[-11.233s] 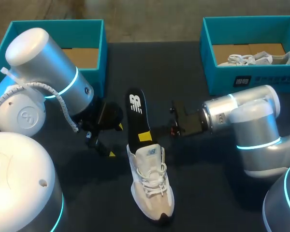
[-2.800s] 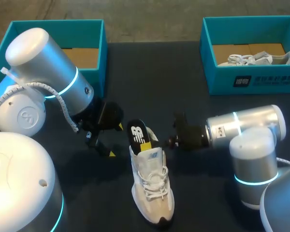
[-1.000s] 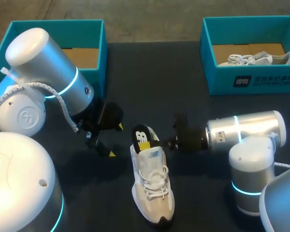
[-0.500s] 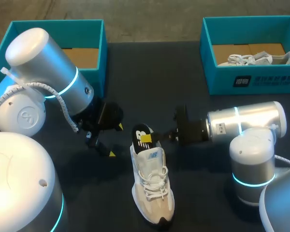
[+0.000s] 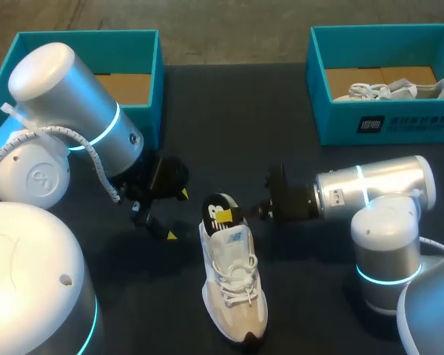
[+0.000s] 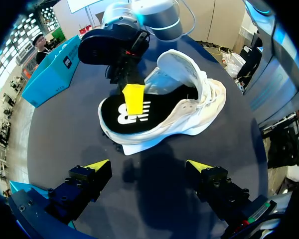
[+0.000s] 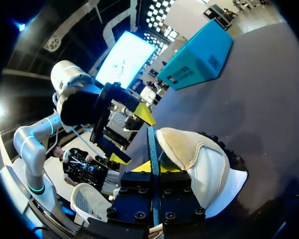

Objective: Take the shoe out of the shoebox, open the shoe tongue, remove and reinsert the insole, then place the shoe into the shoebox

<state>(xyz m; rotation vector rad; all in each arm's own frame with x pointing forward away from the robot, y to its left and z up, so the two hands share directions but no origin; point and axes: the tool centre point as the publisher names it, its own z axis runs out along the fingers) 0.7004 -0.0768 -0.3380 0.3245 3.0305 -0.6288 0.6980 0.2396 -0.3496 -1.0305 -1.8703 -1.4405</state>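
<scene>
Sneaker (image 5: 233, 288), white and grey, lies on the dark bench (image 5: 229, 111) near the middle of its near edge, toe towards that edge, with the black insole (image 5: 217, 209) partly inside it and its heel end sticking up out of the opening. The right pincer (image 5: 246, 214) is closed on the insole's raised end, gripping it from both faces, while the left pincer (image 6: 148, 167) sits just beside the sneaker's heel with its fingers spread wide and nothing between them. One teal shoebox (image 5: 144, 74) stands at the far left corner and a second teal shoebox (image 5: 340, 118), at the far right corner, holds another white shoe (image 5: 388, 90)
</scene>
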